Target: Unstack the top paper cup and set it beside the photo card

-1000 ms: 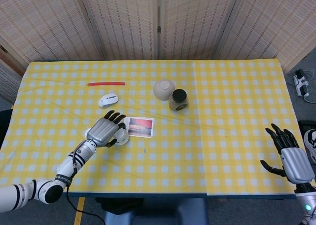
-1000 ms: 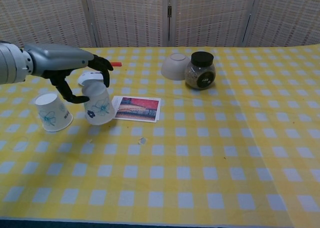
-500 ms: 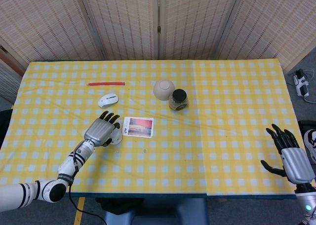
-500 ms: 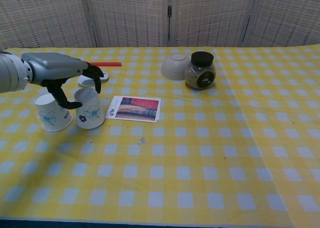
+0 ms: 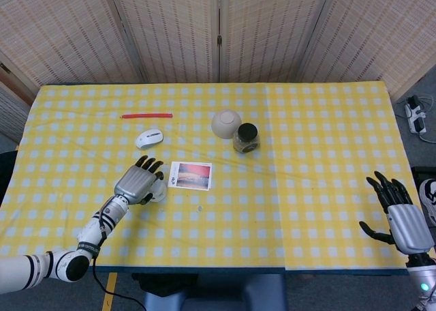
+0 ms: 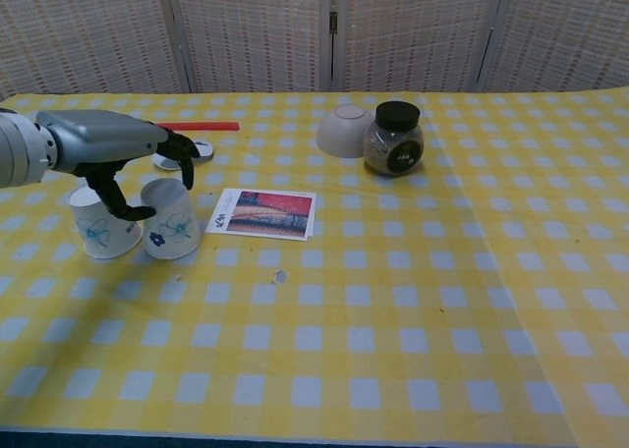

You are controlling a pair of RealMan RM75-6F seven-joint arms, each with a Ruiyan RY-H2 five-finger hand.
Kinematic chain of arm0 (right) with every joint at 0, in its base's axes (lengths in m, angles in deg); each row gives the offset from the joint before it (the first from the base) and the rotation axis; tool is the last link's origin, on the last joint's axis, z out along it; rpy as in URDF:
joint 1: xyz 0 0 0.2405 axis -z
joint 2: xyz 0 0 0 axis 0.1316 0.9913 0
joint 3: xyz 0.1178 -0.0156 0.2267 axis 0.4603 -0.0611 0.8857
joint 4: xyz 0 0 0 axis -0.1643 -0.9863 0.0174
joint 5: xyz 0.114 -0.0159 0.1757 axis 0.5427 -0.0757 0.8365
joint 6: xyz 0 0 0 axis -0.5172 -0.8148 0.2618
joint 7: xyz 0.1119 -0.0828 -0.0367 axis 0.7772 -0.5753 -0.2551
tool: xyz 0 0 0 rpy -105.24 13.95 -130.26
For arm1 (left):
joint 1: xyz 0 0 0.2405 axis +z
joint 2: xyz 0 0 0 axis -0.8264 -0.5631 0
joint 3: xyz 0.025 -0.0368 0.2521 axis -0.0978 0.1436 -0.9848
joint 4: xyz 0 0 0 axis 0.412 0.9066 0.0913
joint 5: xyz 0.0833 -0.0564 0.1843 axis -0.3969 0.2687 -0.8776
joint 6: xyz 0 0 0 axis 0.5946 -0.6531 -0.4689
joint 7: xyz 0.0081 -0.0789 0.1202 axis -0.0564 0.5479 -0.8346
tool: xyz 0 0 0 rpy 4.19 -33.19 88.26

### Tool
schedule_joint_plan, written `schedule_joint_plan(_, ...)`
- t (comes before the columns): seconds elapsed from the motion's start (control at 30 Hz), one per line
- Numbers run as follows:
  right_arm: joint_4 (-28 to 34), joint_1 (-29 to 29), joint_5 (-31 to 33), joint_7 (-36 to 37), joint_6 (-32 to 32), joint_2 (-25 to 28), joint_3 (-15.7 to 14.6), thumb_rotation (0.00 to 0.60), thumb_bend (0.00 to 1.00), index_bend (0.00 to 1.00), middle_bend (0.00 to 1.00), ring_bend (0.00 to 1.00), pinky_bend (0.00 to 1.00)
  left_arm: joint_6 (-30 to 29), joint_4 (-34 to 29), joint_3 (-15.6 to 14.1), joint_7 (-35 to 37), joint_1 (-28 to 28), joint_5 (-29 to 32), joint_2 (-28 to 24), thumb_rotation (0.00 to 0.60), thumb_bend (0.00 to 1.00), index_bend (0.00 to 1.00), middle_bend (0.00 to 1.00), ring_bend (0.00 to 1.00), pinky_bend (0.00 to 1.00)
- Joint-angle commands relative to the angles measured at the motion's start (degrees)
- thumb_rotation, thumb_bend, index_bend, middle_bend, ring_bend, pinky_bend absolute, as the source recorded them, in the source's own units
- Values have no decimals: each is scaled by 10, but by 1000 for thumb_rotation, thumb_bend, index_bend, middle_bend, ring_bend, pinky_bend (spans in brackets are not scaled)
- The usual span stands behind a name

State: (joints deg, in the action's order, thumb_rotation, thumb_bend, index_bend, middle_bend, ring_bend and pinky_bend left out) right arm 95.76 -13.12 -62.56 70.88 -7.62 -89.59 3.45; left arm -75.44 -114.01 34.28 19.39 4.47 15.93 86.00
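The tabletop (image 6: 462,301), under its yellow checked cloth, carried two paper cups, both upside down and side by side. The left robot hand (image 6: 128,153) had its fingers curved over the right cup (image 6: 173,233), which stood just left of the one photo card (image 6: 265,213); the other cup (image 6: 101,224) sat at that cup's left. The right robot hand (image 5: 402,219) hovered over the tabletop's near right corner, fingers spread, holding nothing. Farther back stood one white bowl (image 6: 344,131) overturned, one dark-lidded jar (image 6: 393,139), one computer mouse (image 5: 149,138) and one red pen (image 5: 146,115).
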Motion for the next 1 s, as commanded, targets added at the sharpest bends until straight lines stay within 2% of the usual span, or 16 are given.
schedule_joint_plan(0.03,0,1,0,0,-1,0,0,600,278,0,0,93,0,-1,2,0,3,1,-2,1,600,436,314,122,65,0)
schedule_joint_plan(0.2,1,1,0,0,-2,1,0,600,279,0,0,93,0,-2,2,0,8,1,-5,0,600,436,253,115,59,0)
schedule_joint_plan(0.37,1,2,-1,0,-3,1,0,600,280,0,0,93,0,-7,-16,-1,9,3,-11,-10,600,436,40,43,5,0)
schedule_joint_plan(0.43,1,2,-1,1,-4,1,0,600,279,0,0,92,0,-15,-28,5,19,6,-17,-17,600,436,3,20,0,0)
schedule_joint_plan(0.77,-8,2,2,20,-3,4,2,600,279,0,0,94,0,-129,-70,53,121,72,-62,-70,600,440,29,13,3,0)
schedule_joint_plan(0.8,-10,2,2,24,-3,4,2,600,279,0,0,94,0,-146,-74,85,145,73,-50,-86,600,441,36,13,6,0)
schedule_joint_plan(0.83,-13,2,1,32,-2,4,2,600,279,0,0,95,0,-147,-96,76,148,86,-34,-88,600,442,46,13,9,0)
schedule_joint_plan(0.9,-18,1,2,48,0,6,2,600,279,0,0,97,0,-196,-99,60,149,120,-50,-86,600,444,63,14,15,0)
schedule_joint_plan(1.0,-25,-1,0,62,1,7,3,600,279,0,0,103,0,-235,-101,50,156,151,-75,-100,600,445,87,26,26,0)
